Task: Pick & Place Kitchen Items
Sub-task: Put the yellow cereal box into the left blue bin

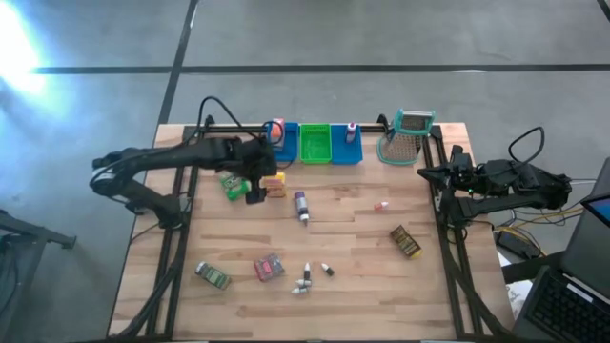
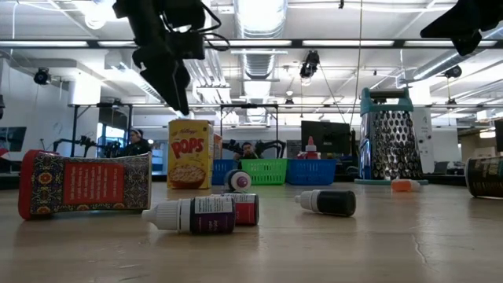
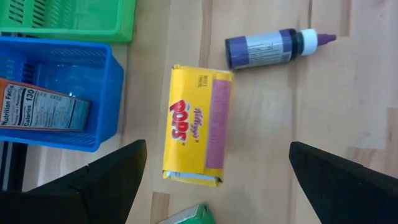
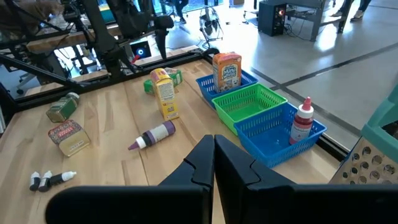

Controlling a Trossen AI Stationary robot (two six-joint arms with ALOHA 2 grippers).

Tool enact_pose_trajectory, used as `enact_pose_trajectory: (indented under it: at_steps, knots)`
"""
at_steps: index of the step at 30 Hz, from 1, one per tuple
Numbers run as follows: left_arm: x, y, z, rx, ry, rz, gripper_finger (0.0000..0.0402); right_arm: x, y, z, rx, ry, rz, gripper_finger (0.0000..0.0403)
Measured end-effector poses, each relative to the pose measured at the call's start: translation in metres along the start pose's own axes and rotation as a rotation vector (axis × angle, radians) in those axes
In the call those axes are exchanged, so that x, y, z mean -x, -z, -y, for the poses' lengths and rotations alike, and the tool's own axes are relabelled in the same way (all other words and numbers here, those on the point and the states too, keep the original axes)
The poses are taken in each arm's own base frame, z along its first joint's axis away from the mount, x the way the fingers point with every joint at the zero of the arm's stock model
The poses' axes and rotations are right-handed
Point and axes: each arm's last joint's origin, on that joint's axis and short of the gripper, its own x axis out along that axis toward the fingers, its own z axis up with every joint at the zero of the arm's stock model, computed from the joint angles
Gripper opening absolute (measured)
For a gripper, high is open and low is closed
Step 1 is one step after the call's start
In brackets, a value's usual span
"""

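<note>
A yellow-red Pops box (image 3: 194,134) stands on its end on the wooden table (image 1: 353,229), just in front of the bins. My left gripper (image 3: 216,149) hovers open above it (image 2: 179,98), one finger on either side, touching nothing. A purple bottle (image 3: 273,46) lies beside the box, and a green packet (image 1: 232,184) lies on its other side. An orange box (image 3: 43,115) stands in the left blue bin (image 1: 287,143). My right gripper (image 4: 214,155) waits shut at the table's right edge (image 1: 426,172).
A green bin (image 1: 315,143) and a second blue bin (image 1: 347,148) holding a white bottle (image 4: 303,121) line the far edge, next to a metal grater (image 1: 408,136). A brown packet (image 1: 405,241), a pink-red packet (image 1: 269,268), another green packet (image 1: 212,276) and small bottles (image 1: 307,276) lie nearer.
</note>
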Motion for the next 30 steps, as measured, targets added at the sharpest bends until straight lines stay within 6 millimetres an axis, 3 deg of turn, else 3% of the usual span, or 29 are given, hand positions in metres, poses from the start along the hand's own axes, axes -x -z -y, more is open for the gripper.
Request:
enact_pose_trajectory:
  at_steps: [14,20,30]
  knots:
    - [-0.031,-0.001,-0.010,0.004,0.021,-0.083,0.0391,0.000,0.000,0.000,0.000,0.000,0.000,0.0008]
    - [-0.041,-0.002,-0.010,0.010,0.026,-0.111,0.0367,0.000,0.000,0.000,0.000,0.000,0.000,0.0008]
    - [-0.042,-0.003,-0.011,0.090,0.008,-0.104,0.0316,0.000,0.000,0.000,0.000,0.000,0.000,0.0008]
